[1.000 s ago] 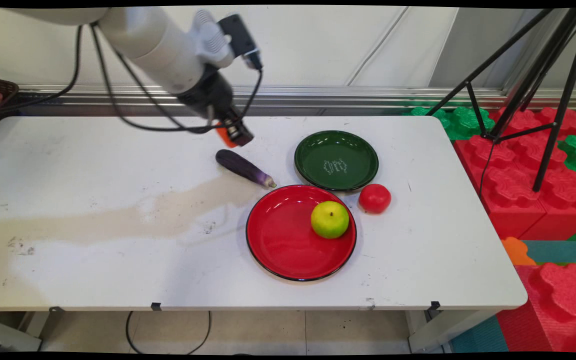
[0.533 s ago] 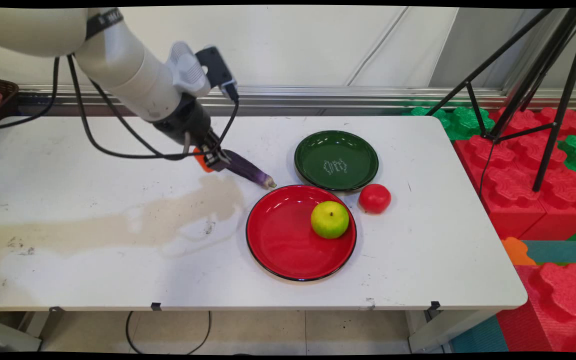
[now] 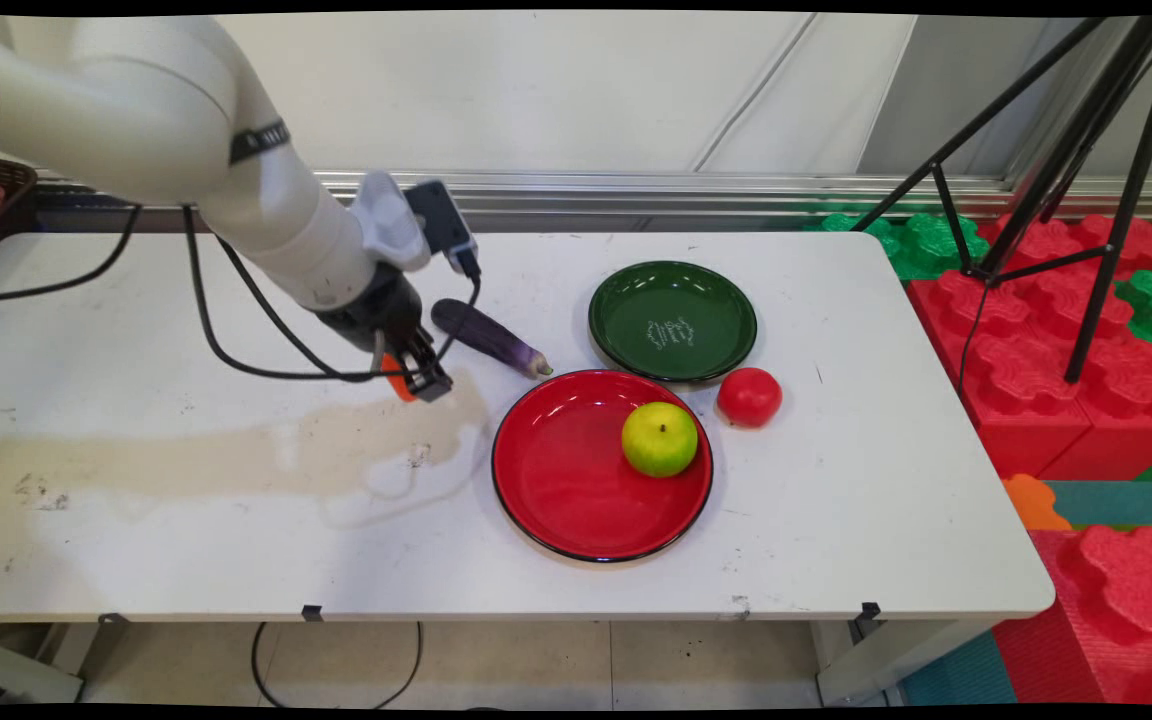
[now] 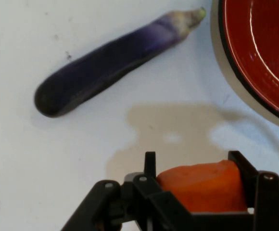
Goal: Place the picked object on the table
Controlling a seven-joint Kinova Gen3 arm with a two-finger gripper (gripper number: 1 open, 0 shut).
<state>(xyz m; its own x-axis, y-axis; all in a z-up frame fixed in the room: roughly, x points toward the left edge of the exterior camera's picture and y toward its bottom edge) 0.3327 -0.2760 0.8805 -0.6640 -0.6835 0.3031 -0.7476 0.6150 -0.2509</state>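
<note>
Main view: the robot's hand [image 3: 423, 380] hangs low over the white desk [image 3: 186, 540], clamped on an orange carrot [image 3: 396, 380], just left of a purple eggplant [image 3: 489, 337]. A green apple [image 3: 659, 438] sits in the red plate [image 3: 556, 490], beside a tomato [image 3: 749, 396] and green plate [image 3: 673, 320].

Hand view: fingers [image 4: 245, 173] grip the carrot [image 4: 202, 187] on both sides above the bare desk, eggplant [image 4: 115, 62] and red plate [image 4: 259, 43] beyond.

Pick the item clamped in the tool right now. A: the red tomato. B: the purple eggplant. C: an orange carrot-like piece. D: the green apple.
C: the hand view shows the tool shut on the orange piece, while the eggplant lies free on the table, the apple sits in the red plate and the tomato rests beside it.
</note>
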